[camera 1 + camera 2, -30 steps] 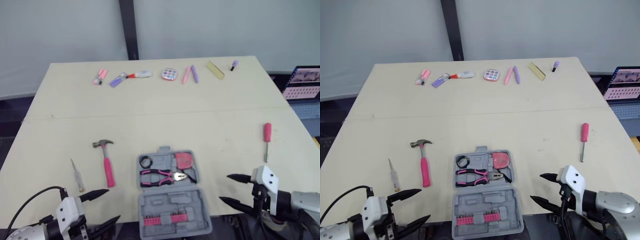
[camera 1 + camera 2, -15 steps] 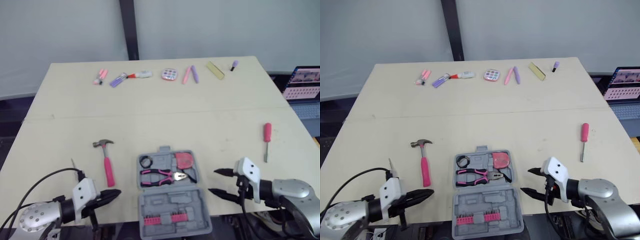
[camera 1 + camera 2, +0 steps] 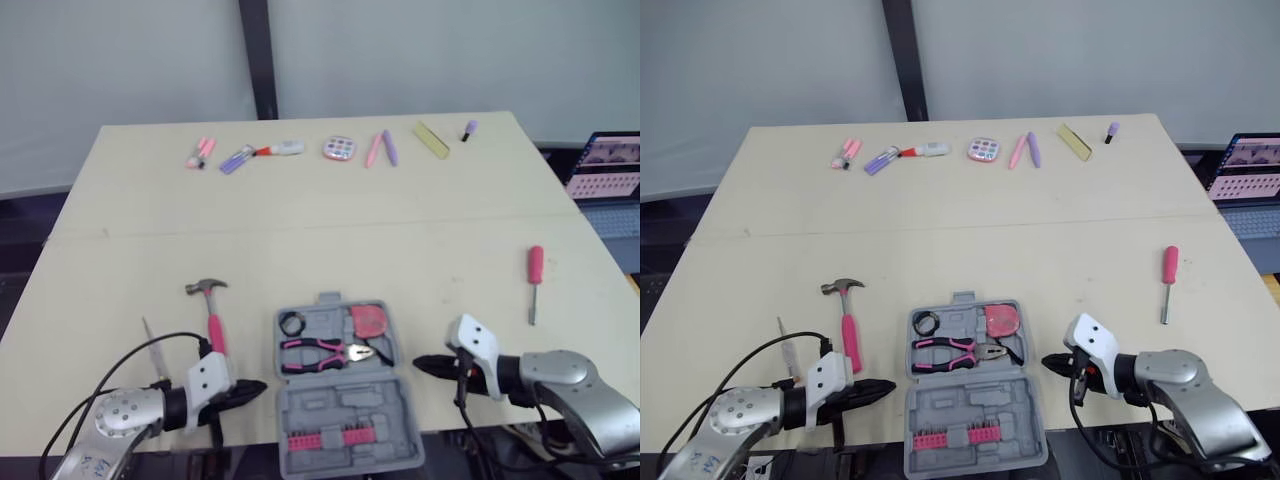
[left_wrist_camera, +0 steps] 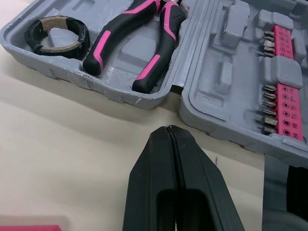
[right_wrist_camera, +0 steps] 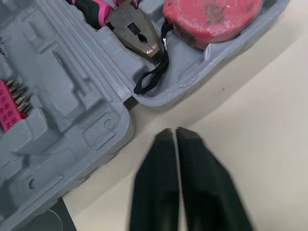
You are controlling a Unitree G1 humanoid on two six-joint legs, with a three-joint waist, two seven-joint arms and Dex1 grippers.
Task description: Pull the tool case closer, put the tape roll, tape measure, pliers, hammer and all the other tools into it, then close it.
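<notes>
the grey plastic tool case (image 3: 332, 406) lies open and flat at the near edge of the pale wooden table (image 3: 420, 250), its lid half toward the robot and seeming to overhang the edge a little. three tools sit in the far tray: the black tape roll (image 3: 292, 323) in the left corner, the pink tape measure (image 3: 370, 320) in the right corner, and the pink-and-black pliers (image 3: 318, 351) across the middle. a pink rack of bits (image 3: 320, 438) runs along the lid.

the pink-handled hammer (image 3: 213, 328) lies on the table just left of the case, the thin clear-handled screwdriver (image 3: 153, 350) further left, and the pink-handled screwdriver (image 3: 534, 280) well off to the right. i'd say the packing is about half done.

the left gripper (image 4: 168, 129) and the right gripper (image 5: 175, 131) are both pinched tight, fingers pressed together on nothing. they sit low on the tabletop, one on each side of the case, both pointing inward at its hinge line. to my eye that looks like a bracing pose, meant to nudge or square the case, not to pick anything up.

the case wall lies just ahead of each pair of tips, near but not touching. on the left, bare table shows between the tips and the hinge corner. on the right, the tips aim at the notch where the tray meets the lid. the hammer lies just beside the left arm.
</notes>
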